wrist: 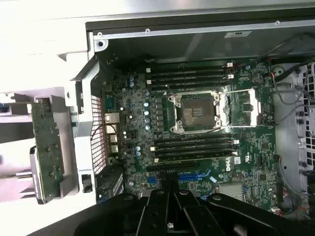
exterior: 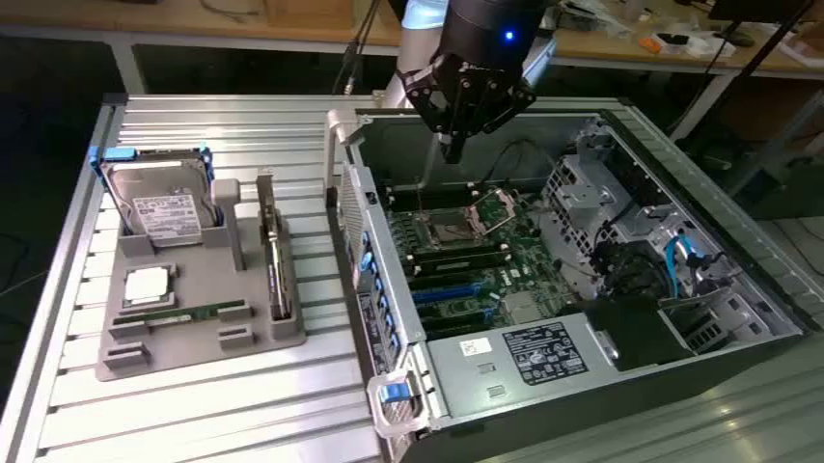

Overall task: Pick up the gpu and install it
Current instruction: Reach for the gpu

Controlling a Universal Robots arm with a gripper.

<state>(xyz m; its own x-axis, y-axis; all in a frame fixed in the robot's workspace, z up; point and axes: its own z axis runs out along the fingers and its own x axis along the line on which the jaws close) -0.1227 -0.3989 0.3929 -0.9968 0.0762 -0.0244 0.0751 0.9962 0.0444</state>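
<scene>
The gripper [exterior: 453, 147], clenched on nothing, hangs over the motherboard [exterior: 464, 253] inside the open case [exterior: 370, 241]. The gpu [exterior: 273, 253] stands on edge in the gray tray [exterior: 193, 342], past the case wall and lower than the gripper (toward the exterior view's left). Its long axis runs alongside that wall; the bracket end is unclear.

Exterior view: room dim, overhead light pale on the ribbed table [exterior: 193, 405], surroundings near black, a blue lamp [exterior: 508, 37] glowing on the arm [exterior: 466, 60]. Deep shadow pools in the case [exterior: 350, 207] toward the exterior view's right. Wrist view: table burnt out to flat white beside the case, board [wrist: 197, 147] evenly lit with faint glints on the socket [wrist: 197, 110], claw [wrist: 170, 189] a black silhouette.
</scene>
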